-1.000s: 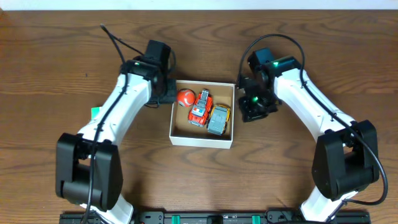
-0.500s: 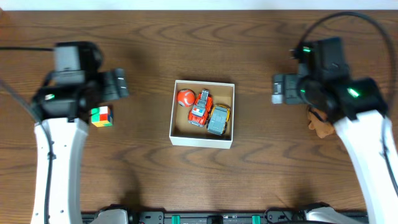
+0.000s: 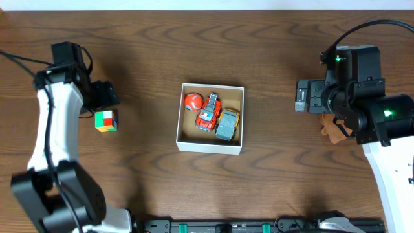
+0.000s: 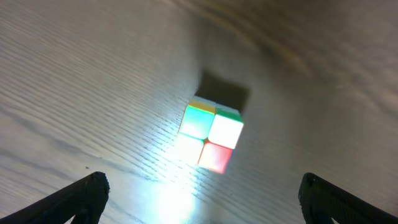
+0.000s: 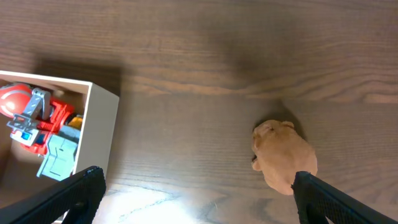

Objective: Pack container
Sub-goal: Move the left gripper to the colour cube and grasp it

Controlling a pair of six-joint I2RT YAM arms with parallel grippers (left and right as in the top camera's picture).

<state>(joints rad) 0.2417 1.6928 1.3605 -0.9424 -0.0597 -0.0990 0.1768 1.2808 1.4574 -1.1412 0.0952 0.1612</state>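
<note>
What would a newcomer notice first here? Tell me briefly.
The white container in the middle, holding a red ball, a red truck and a grey car. Left of it lies a multicoloured cube under the open left gripper; right of it, a brown plush toy near the right gripper.

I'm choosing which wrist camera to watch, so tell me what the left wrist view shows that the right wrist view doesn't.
Only the left wrist view shows the multicoloured cube, lying alone on the wood. Only the right wrist view shows a corner of the container, with a red toy truck inside, and a brown plush toy lying apart from it. Both show the wooden table and an open, empty gripper at the bottom edge: the left gripper and the right gripper.
</note>
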